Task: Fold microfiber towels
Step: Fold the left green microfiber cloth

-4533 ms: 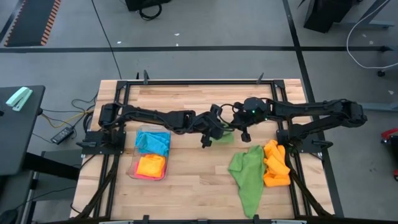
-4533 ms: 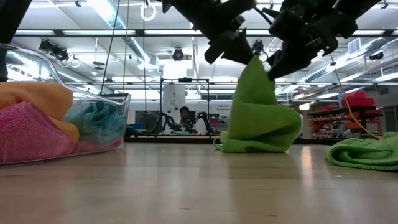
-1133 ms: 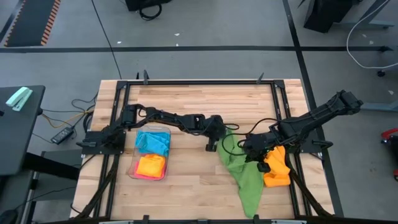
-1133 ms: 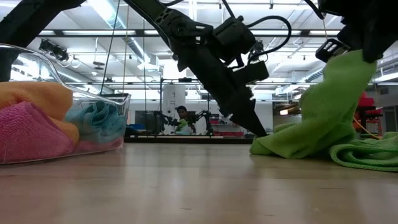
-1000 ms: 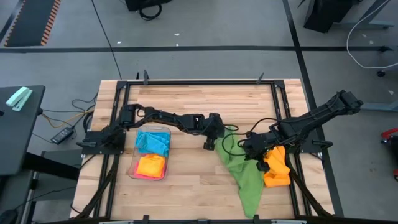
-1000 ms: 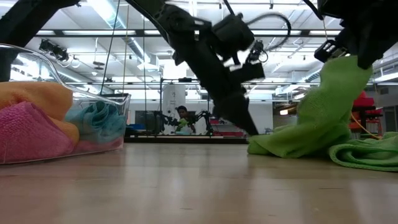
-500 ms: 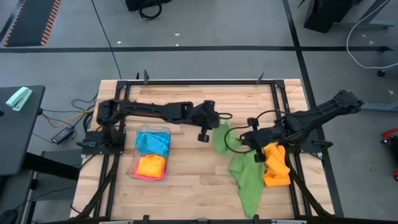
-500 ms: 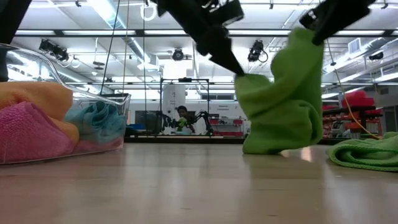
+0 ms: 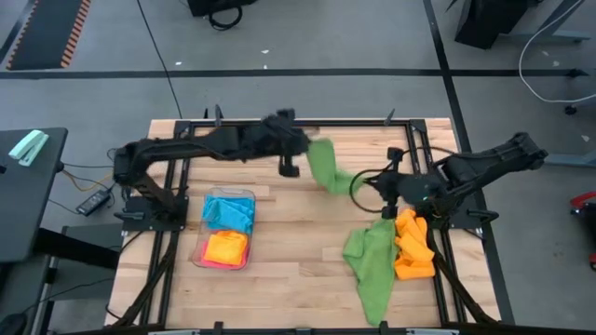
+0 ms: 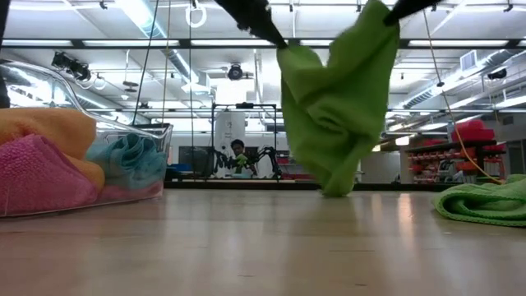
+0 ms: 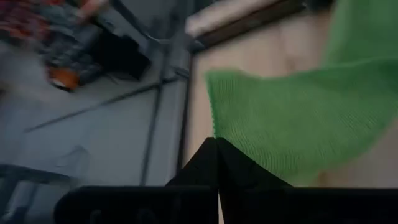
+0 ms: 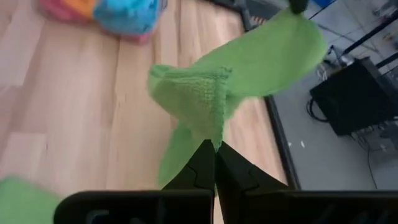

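A green microfiber towel (image 9: pixel 326 169) hangs in the air between my two grippers, and in the low view it sags in a deep fold (image 10: pixel 337 115) down to about table height. My left gripper (image 9: pixel 300 158) is shut on its far-left end. My right gripper (image 9: pixel 371 189) is shut on its other end. A second green towel (image 9: pixel 368 265) lies crumpled on the wood at the near right, beside a heap of orange towels (image 9: pixel 413 247). Blue, orange and pink towels lie in a clear tray (image 9: pixel 226 231). My left gripper pinches a corner of the green towel (image 11: pixel 214 132) between its two shut fingers, slanting down from the table's left. The cloth spreads away from the fingertips and hangs below them. My right gripper pinches a bunched upper edge of the same towel (image 12: pixel 211 138) between its shut fingers, slanting down from the table's right. The cloth hangs slack below it toward the left gripper.
The clear tray stands at the near left of the table, its wall (image 10: pixel 123 136) large in the low view. Black frame rails (image 9: pixel 298 121) run round the table's edges. Bare wood (image 9: pixel 289 251) lies between the tray and the green towel on the table.
Both grippers have risen with the green towel, staying shut. My left gripper has swung up and toward the far left edge; my right gripper has gone up and turned. The towel, which lay partly heaped on the table, now hangs lifted between them.
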You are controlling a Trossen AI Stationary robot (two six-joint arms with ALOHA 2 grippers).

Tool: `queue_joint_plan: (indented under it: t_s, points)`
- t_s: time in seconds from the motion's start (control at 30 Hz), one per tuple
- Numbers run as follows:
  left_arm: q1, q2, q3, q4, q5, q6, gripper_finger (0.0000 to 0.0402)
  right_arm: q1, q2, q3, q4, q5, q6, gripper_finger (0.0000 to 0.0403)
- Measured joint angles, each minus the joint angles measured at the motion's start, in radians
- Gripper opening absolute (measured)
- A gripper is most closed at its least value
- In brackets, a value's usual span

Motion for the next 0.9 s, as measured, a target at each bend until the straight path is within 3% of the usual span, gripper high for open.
queue_joint_plan:
  t_s: [0.1, 0.23, 0.57, 0.67, 0.8, 0.9]
  points:
    - [0.028, -0.065, 0.001, 0.015, 0.019, 0.001, 0.0002, -0.004, -0.023, 0.043, -0.005, -0.001, -0.014, 0.0008]
    - [0.067, -0.116, 0.002, 0.015, 0.118, -0.004, 0.0003, -0.015, -0.041, 0.073, -0.001, 0.000, -0.077, 0.0008]
    - [0.129, -0.119, 0.001, -0.012, 0.193, -0.038, 0.0003, -0.174, -0.044, 0.080, -0.005, -0.009, -0.232, 0.0008]
    - [0.135, -0.118, 0.000, -0.028, 0.286, -0.081, 0.0004, -0.223, -0.044, 0.080, -0.005, -0.117, -0.232, 0.0008]
    - [0.114, -0.106, 0.001, -0.071, 0.390, -0.088, 0.0003, -0.257, -0.044, 0.080, -0.006, -0.351, -0.225, 0.0008]
    - [0.095, -0.085, -0.001, -0.160, 0.529, -0.076, 0.0004, -0.262, -0.040, 0.080, -0.019, -0.552, -0.205, 0.0008]
